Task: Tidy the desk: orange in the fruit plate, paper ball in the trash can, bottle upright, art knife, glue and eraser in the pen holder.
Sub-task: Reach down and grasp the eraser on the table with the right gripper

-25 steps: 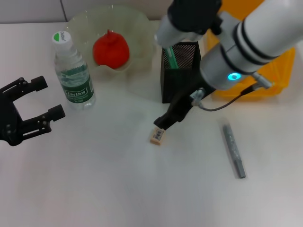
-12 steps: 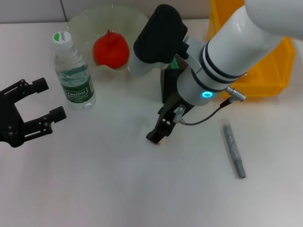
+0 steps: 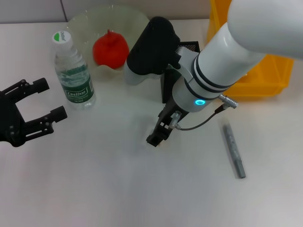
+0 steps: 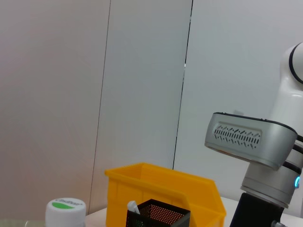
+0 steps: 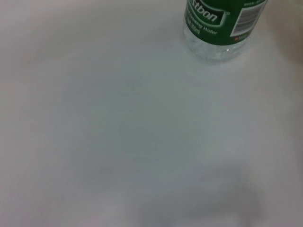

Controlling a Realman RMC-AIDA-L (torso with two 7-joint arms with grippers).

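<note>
The black metal-mesh square pen holder (image 3: 182, 71) is taken as the landmark; it is largely covered by the right arm in the head view. The right tool (image 3: 156, 137) is lowered to the white tabletop (image 3: 118, 189) in front of the pen holder, its black tip touching or nearly touching the surface. Whether this tool is released or clenched cannot be told, and the small tan eraser is not visible beneath it. The left tool (image 3: 35, 106) is held well to the left of the pen holder, above the tabletop, with its black fingers (image 3: 52, 116) spread apart and nothing grasped.

The clear plastic bottle with a dark green label and white cap (image 3: 72, 73) is seen standing upright to the left of the pen holder. The round red-orange orange (image 3: 110, 49) is located inside the pale-green translucent glass fruit plate (image 3: 85, 21), behind and to the left of the pen holder. The bright yellow rectangular plastic trash can (image 3: 265, 80) is positioned just to the right of the pen holder. A grey slender stick-shaped object (image 3: 234, 150) is found lying flat on the tabletop, in front and to the right of the pen holder.
</note>
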